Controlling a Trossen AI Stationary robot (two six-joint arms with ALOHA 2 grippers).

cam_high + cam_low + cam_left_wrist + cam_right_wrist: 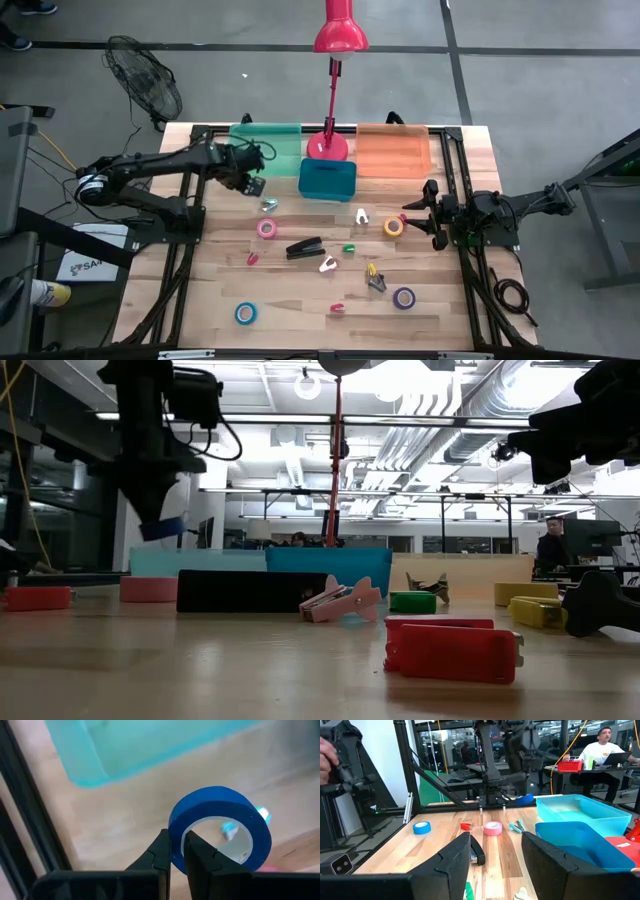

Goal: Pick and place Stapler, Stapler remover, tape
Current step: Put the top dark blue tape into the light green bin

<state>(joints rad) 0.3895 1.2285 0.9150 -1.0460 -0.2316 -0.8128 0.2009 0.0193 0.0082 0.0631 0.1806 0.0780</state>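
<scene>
High view: the left gripper (254,186) hangs over the bench (200,300) beside the teal tray (265,140); the right gripper (420,215) waits at the right edge, fingers parted around nothing. Low view: a blue tape roll (162,528) hangs above the bench. Left wrist view: the fingers (161,851) are clenched on the roll's wall. Right wrist view: a black stapler (477,854) lies beyond the parted fingers.

A grey floor (540,90) crossed by dark lines surrounds the wooden worktop (300,300). A black fan (145,80) stands on the floor off the worktop's far left corner. Overhead, silver ducts (470,400) and strip lights run under an open ceiling. A seated person (602,750) works at a laptop (622,756) in the room beyond.
</scene>
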